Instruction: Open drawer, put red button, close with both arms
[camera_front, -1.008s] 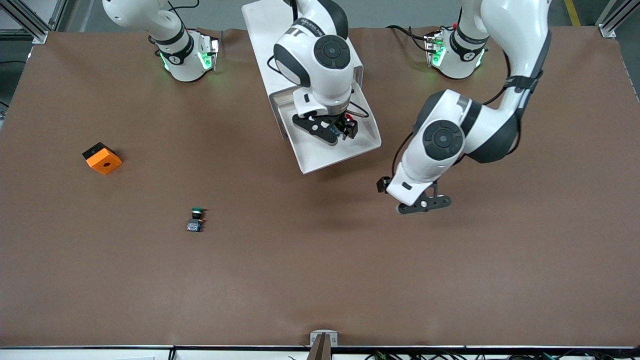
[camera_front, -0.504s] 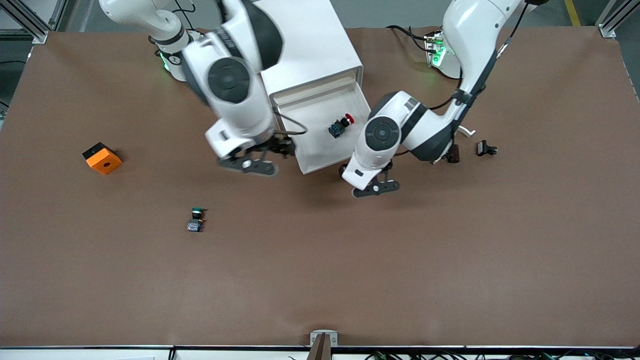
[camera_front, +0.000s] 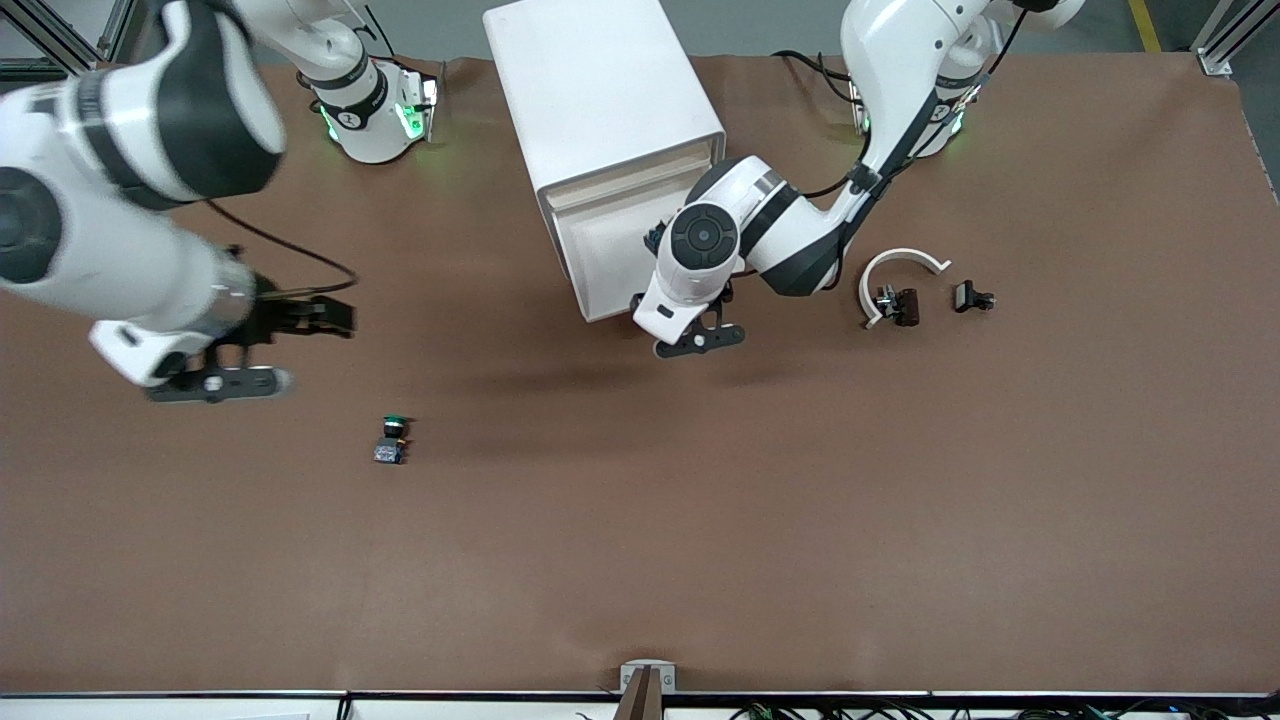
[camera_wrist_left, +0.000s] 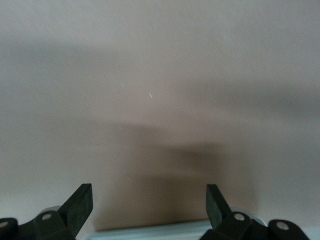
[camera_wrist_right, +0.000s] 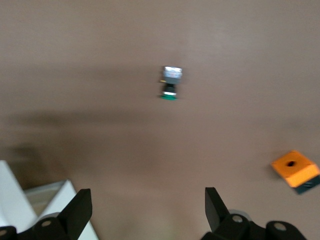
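The drawer (camera_front: 610, 262) is seen partly pulled out of the white cabinet (camera_front: 600, 90), its cream front edge turned toward the front camera and slanted a little. The drawer's long axis runs along that front edge, and closing would be a push straight back into the cabinet, across that edge.

The left claw (camera_front: 700, 340) is held low, just off the corner of the drawer front that lies toward the left arm's end of the counter (camera_front: 700, 560). In the left wrist view its two fingers (camera_wrist_left: 80, 205) are spread wide with nothing between them, and a pale strip, probably the drawer's edge, is seen right at the claw. So the drawer lies directly on the cabinet side of this claw, and this arm is judged by far the nearer one for the push.

The right claw (camera_front: 215, 380) hangs over the counter toward the right arm's end, well apart from the drawer, near the spot above the green button (camera_front: 392, 440). Its fingers (camera_wrist_right: 80, 210) are also apart and empty; a white corner of the cabinet and an orange block (camera_wrist_right: 296, 169) are caught in its wrist view.

The red button is only partly seen: the open part of the drawer is largely covered by the left arm, but the button's dark blue body shows inside, just beside the arm.

For a two-armed close, the right arm would have to be brought to the drawer front's free corner.
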